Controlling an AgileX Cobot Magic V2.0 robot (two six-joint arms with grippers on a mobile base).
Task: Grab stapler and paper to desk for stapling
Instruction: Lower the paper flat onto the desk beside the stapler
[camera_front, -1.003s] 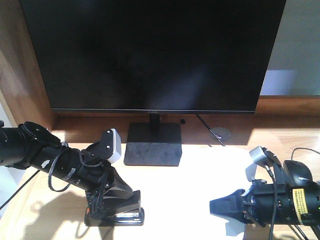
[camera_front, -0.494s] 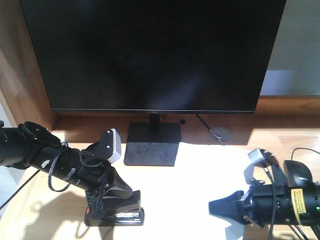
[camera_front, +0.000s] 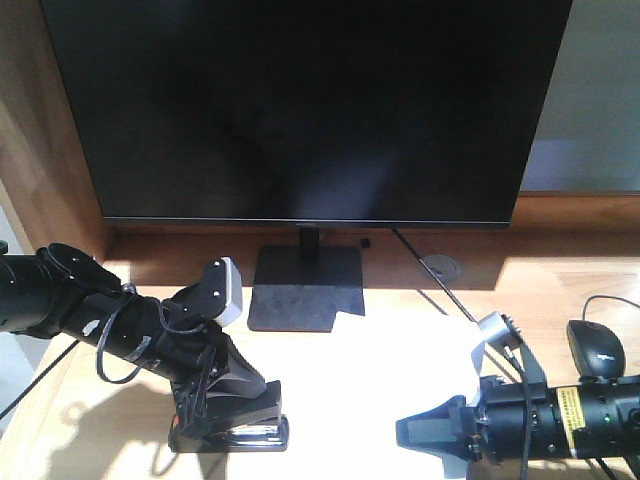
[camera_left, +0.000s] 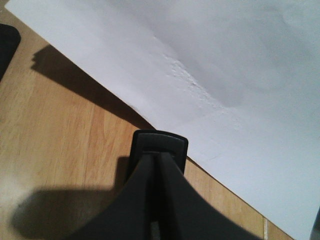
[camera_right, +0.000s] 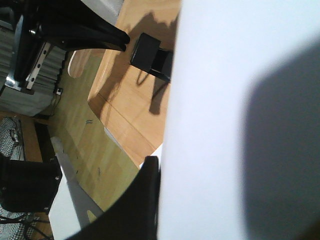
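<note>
Paper (camera_front: 380, 370) has slid onto monitor base (camera_front: 295, 300) with right pincer (camera_front: 405, 432).

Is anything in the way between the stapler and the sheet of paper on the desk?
Nothing visible. In the left wrist view, only bare desk lies between the front of the stapler and the near edge of the paper.

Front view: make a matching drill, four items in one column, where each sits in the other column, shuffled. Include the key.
Items:
1. stapler
2. paper
3. mouse
4. monitor stand

Places:
a. far right
b. back centre, below the screen
c. front left
d. middle, one corner lying over the stand's base

Pairs: 1-c, 2-d, 3-a, 4-b
</note>
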